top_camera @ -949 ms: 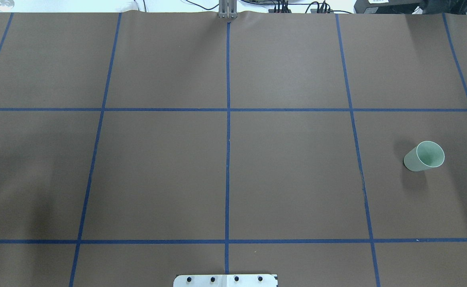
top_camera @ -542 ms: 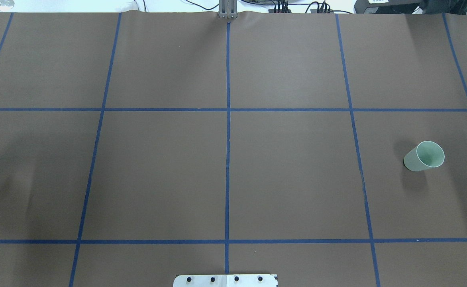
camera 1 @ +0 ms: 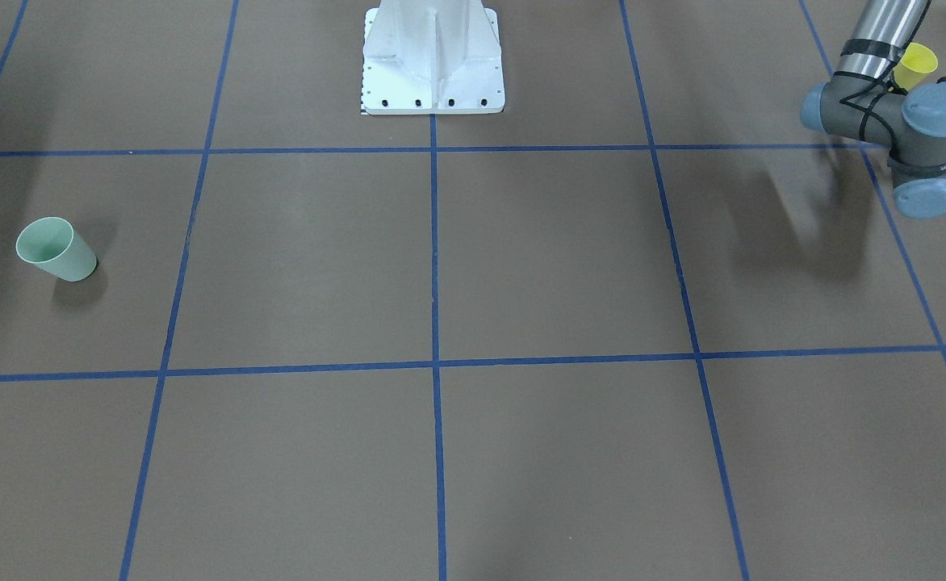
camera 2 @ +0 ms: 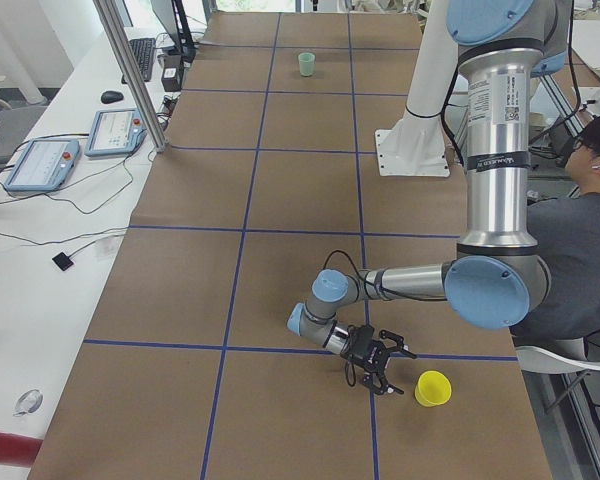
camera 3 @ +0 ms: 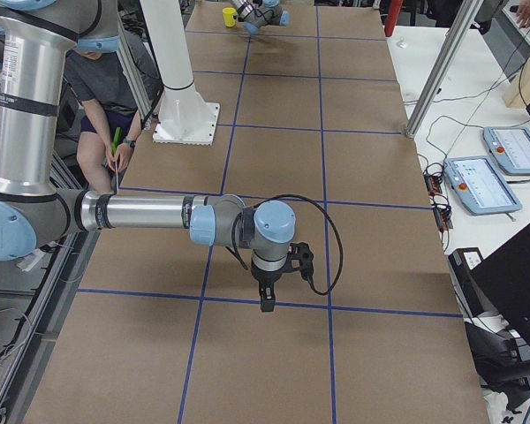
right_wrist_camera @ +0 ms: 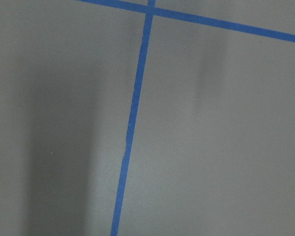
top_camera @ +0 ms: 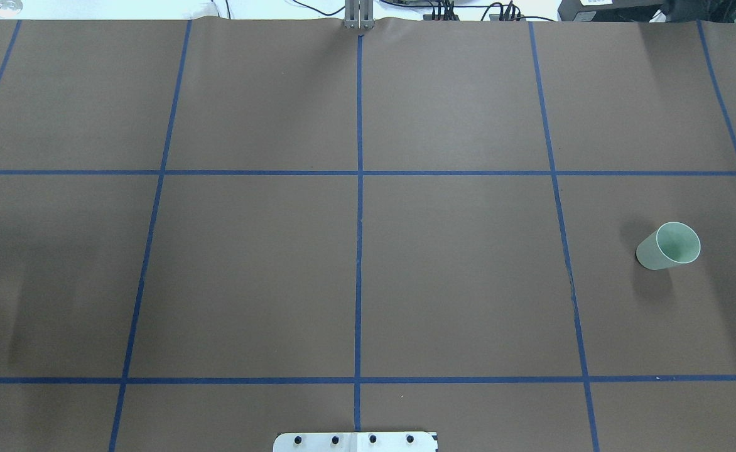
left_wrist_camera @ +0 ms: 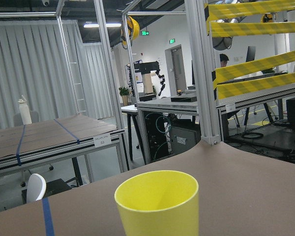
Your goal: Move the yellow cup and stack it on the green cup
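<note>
Over the last second the left arm (camera 1: 885,113) slid out of the overhead view. The sliver of blue joint cap at that view's left edge was gone, and the soft shadow on the bench (top_camera: 248,270) had drifted toward the same edge. The green cup (top_camera: 669,246) had not moved. It stood upright, mouth up, alone on the robot's right side of the bench with nothing touching it.

The yellow cup (camera 2: 432,388) stood upright at the far opposite end, on the robot's left and near the robot-side edge. The left tool (camera 2: 388,368) hung low just beside it, aimed at its wall and not touching it. The left wrist camera looked at the cup from close by, its mouth open and unobstructed. Only the end cameras showed this tool, and small, but I could tell that it was open.

The right tool (camera 3: 267,296) pointed down over bare bench near a blue tape line, well apart from both cups. I could not tell its state.

I judged the shift to be the left arm's final approach to the pick-up. Nothing had been lifted or stacked yet. With the cups at opposite ends, the yellow one would probably need passing to the right arm before it could be seated in the green one.
</note>
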Robot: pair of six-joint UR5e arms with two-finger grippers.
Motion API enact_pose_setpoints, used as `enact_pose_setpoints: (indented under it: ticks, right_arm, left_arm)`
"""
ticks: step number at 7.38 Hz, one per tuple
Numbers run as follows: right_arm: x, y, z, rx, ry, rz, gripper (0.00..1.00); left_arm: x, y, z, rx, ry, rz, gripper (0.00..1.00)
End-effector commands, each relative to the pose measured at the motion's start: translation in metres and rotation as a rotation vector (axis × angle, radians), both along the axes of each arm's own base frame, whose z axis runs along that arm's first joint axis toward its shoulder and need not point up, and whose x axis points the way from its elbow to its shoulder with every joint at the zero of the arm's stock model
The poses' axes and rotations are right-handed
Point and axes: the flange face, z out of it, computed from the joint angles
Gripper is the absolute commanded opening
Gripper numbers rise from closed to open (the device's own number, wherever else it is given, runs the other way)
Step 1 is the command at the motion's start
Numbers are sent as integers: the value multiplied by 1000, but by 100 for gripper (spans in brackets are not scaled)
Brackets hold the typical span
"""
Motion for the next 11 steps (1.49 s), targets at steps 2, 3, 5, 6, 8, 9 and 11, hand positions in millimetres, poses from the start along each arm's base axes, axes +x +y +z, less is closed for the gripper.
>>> enact_pose_setpoints:
  ticks: [2, 3, 5, 6, 8, 9, 11]
  right_arm:
    - [0, 0, -1, 2, -3, 0, 100]
    - [0, 0, 0, 1, -3, 0, 100]
    - [0, 0, 0, 1, -3, 0, 100]
    - [0, 0, 0, 1, -3, 0, 100]
    - [-1, -1, -1, 4, -5, -1, 100]
    - [-1, -1, -1, 4, -5, -1, 100]
    - [-1, -4, -4, 28, -6, -1, 100]
  left_arm:
    - [-14, 20, 16, -8, -7, -42, 100]
    - [-12, 23, 20, -24, -5, -68, 100]
    - [-8, 30, 26, -53, -13, -102, 100]
    - [-11, 37, 40, -65, -21, -111, 100]
    - [-17, 47, 59, -85, -29, -124, 100]
    - [-16, 49, 61, -97, -29, -139, 100]
    - [-20, 57, 66, -112, -39, -144, 100]
